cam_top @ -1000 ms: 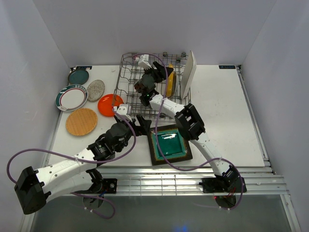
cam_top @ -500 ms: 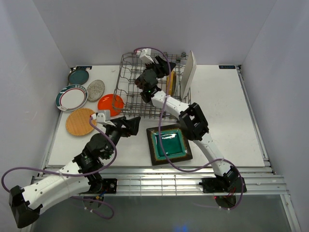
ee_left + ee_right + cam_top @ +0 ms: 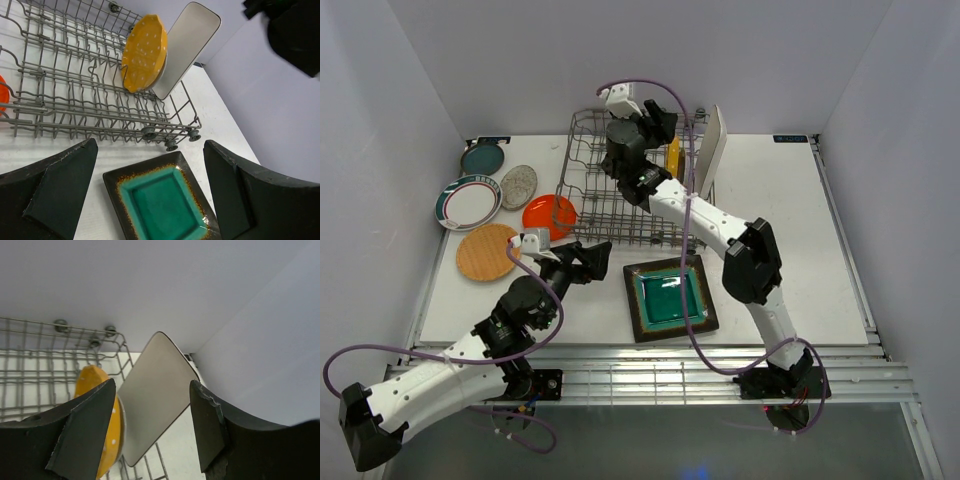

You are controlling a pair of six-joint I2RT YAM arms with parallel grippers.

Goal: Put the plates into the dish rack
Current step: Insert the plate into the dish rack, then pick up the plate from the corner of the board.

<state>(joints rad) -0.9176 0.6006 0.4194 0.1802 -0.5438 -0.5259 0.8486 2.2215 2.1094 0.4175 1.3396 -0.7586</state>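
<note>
The grey wire dish rack (image 3: 610,205) stands at the back middle. A yellow scalloped plate (image 3: 673,165) and a white rectangular plate (image 3: 710,152) stand upright at its right end. The dark square plate with a green centre (image 3: 670,297) lies flat in front of the rack. My left gripper (image 3: 595,258) is open and empty, just left of that plate; in its wrist view the plate (image 3: 162,202) lies between its open fingers (image 3: 55,195). My right gripper (image 3: 660,122) is open and empty above the rack, facing the white rectangle (image 3: 155,395) and yellow plate (image 3: 87,376). No pale blue plate shows.
Left of the rack lie an orange plate (image 3: 548,215), a wood-tone plate (image 3: 488,251), a white plate with teal rim (image 3: 468,201), a speckled grey plate (image 3: 519,186) and a teal plate (image 3: 482,158). Grey walls close in the table on three sides.
My left gripper has drawn back to the left from the square plate's edge. My right gripper has risen a little, still over the rack and close to the yellow plate.
</note>
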